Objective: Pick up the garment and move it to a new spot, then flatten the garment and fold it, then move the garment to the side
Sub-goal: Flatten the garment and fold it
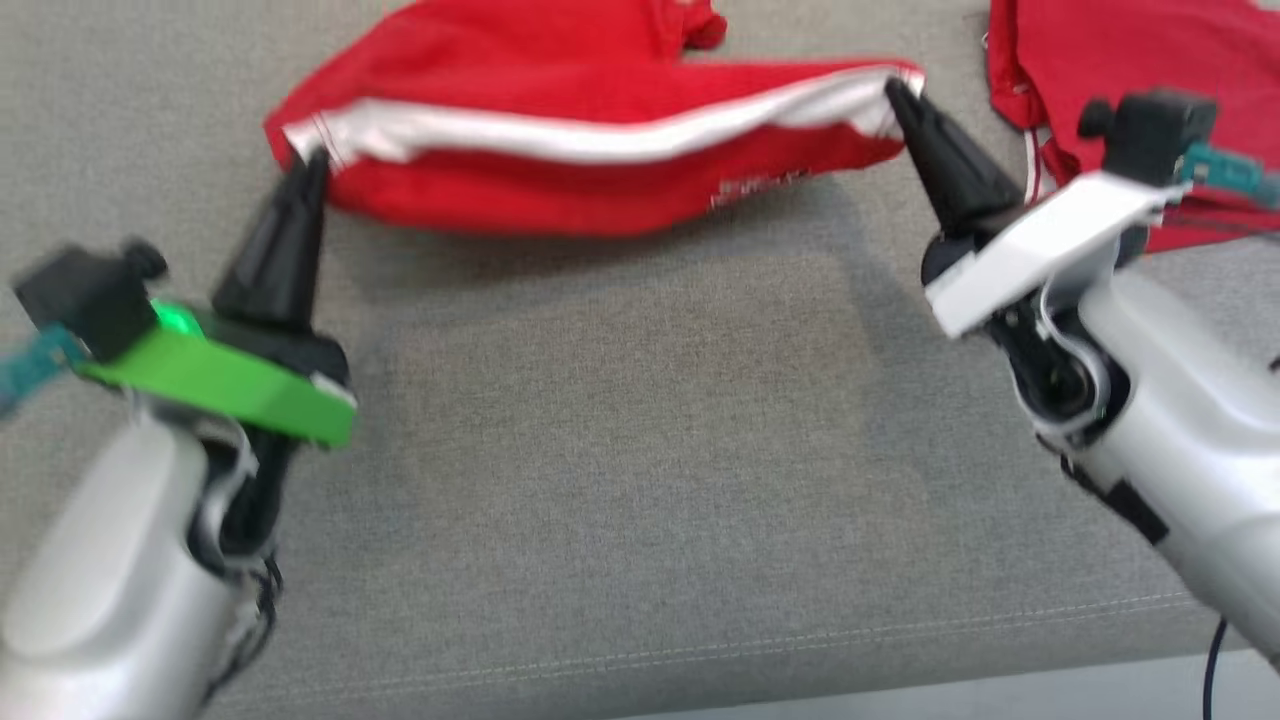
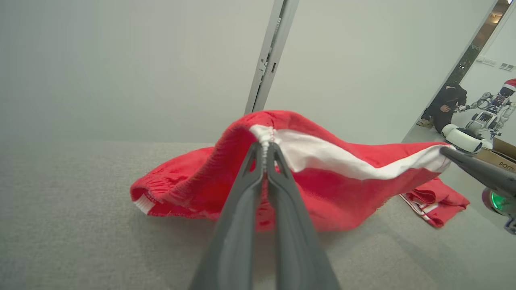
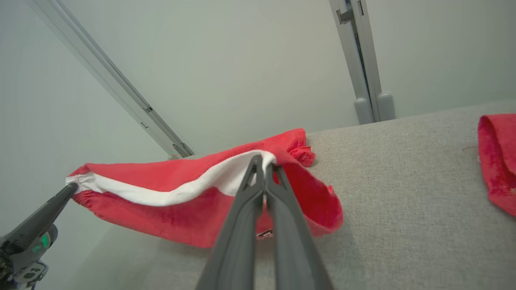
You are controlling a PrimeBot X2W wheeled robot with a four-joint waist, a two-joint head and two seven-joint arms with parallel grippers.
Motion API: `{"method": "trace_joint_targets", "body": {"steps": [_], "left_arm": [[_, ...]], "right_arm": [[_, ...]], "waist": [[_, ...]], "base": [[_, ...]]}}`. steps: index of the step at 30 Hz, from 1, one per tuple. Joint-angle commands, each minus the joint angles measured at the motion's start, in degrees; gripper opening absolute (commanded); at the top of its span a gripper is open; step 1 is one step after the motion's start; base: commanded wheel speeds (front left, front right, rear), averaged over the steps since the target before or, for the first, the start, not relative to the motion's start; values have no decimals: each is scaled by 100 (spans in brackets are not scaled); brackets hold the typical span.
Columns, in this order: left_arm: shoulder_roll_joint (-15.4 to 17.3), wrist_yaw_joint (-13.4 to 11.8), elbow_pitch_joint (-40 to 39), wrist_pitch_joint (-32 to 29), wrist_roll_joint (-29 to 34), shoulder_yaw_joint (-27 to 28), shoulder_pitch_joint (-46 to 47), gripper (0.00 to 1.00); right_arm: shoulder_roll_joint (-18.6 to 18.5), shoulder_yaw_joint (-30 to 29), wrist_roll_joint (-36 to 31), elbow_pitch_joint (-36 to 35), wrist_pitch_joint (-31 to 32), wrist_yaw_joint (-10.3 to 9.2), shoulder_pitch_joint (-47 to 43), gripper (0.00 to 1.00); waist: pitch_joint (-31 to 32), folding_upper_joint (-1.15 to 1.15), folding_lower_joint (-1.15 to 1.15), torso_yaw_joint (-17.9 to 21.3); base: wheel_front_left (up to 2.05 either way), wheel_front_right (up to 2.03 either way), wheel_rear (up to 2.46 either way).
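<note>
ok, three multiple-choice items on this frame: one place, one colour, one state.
1. Where is the spare garment in the head view?
A upper right; B lower left; C between the grippers.
2. What colour is the stripe on the held garment?
A blue; B white; C black.
3. What state are the grippers in?
A both open; B one open; C both shut on the held garment.

Key:
1 A: it lies beyond the right gripper.
2 B: a white band runs along the red cloth.
3 C: the left gripper and the right gripper each pinch one end of the stripe.
</note>
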State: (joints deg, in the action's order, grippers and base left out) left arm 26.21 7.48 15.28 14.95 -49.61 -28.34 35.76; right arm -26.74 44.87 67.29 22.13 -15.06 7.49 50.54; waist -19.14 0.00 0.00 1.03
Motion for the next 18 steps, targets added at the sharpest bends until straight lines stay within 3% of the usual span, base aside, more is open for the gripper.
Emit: {"method": "trace_joint_targets", "body": {"steps": [1, 12, 18], "left_arm": [[-73, -4, -128, 18, 76, 21, -387, 0], [-508, -4, -149, 18, 434, 371, -2195, 0], [-756, -4, -70, 18, 609, 385, -2751, 0]], "right_arm": [[-61, -49, -29, -140, -23, -1, -351, 0], [-328, -40, 214, -890, -22, -1, -1980, 0], [-626, 296, 475, -1099, -21, -1, -2522, 0]], "waist": [[349, 0, 0, 4], [857, 0, 0, 0], [1052, 0, 0, -46]], "base": [[0, 0, 0], [0, 0, 0], [0, 0, 0]]}}
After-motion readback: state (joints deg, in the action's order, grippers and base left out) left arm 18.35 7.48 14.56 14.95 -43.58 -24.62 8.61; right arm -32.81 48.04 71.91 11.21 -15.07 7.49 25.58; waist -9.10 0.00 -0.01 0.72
